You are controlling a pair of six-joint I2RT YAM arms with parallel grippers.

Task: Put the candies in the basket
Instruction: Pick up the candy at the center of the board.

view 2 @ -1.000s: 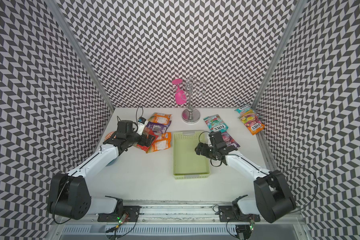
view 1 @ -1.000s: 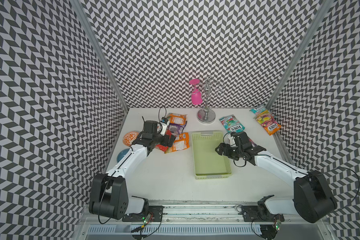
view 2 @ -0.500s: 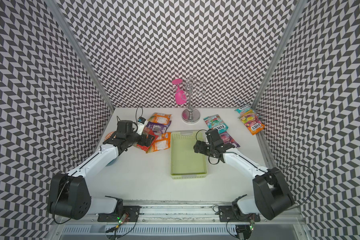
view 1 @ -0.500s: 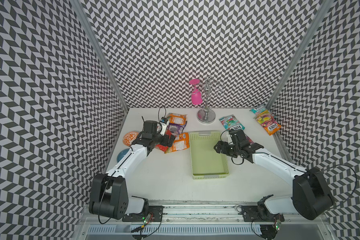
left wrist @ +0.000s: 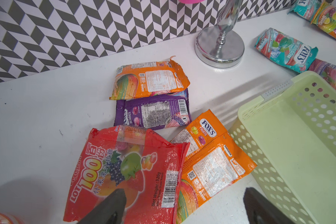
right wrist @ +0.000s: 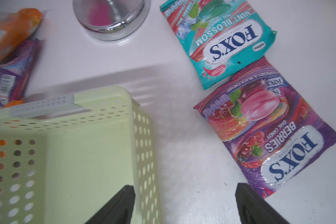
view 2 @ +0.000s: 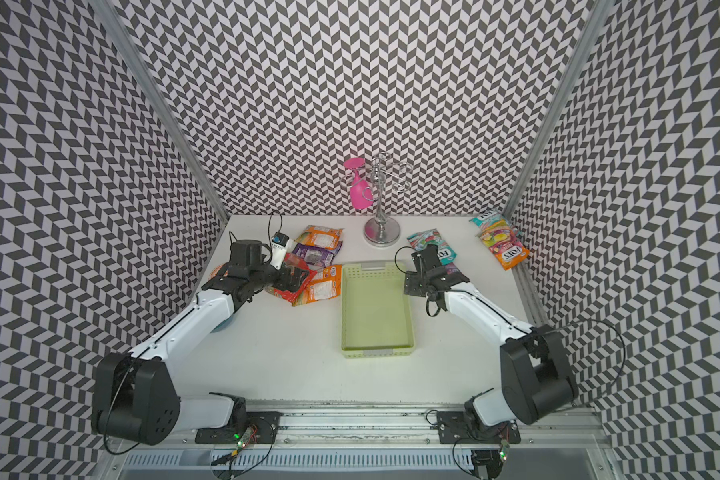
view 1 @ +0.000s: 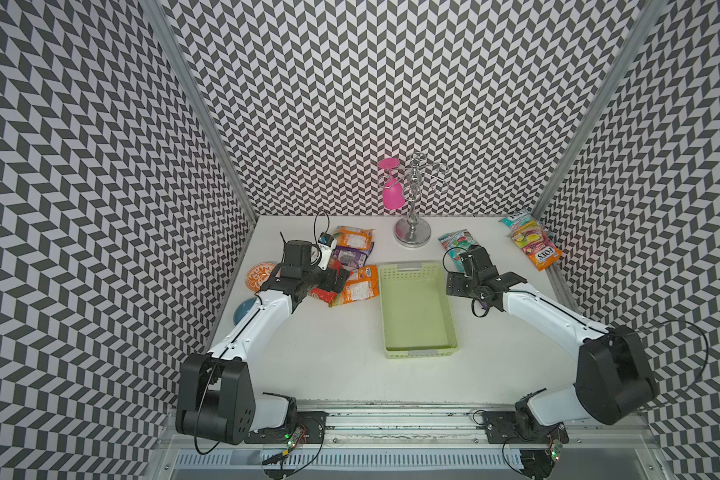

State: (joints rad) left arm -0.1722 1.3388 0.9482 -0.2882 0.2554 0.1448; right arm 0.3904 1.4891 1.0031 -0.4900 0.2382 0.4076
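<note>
No candy bag was in the pale green basket (view 1: 417, 311) yet, so the whole job was left. At the left, the left gripper (view 1: 334, 279) hung with jaws wide apart and empty over a cluster of four bags. Only its wrist view showed one finger (left wrist: 113, 201) above the red Lot 100 bag (left wrist: 128, 164). The basket lay empty mid-table. Right of it, the right gripper (view 1: 453, 286) was likewise spread and empty beside the basket's wall. Its wrist view revealed the purple Berries bag (right wrist: 270, 131), largely hidden under the arm from above, just beside the teal Mint Blossom bag (right wrist: 221, 38). More bags (view 1: 531, 243) lay in the far right corner.
</note>
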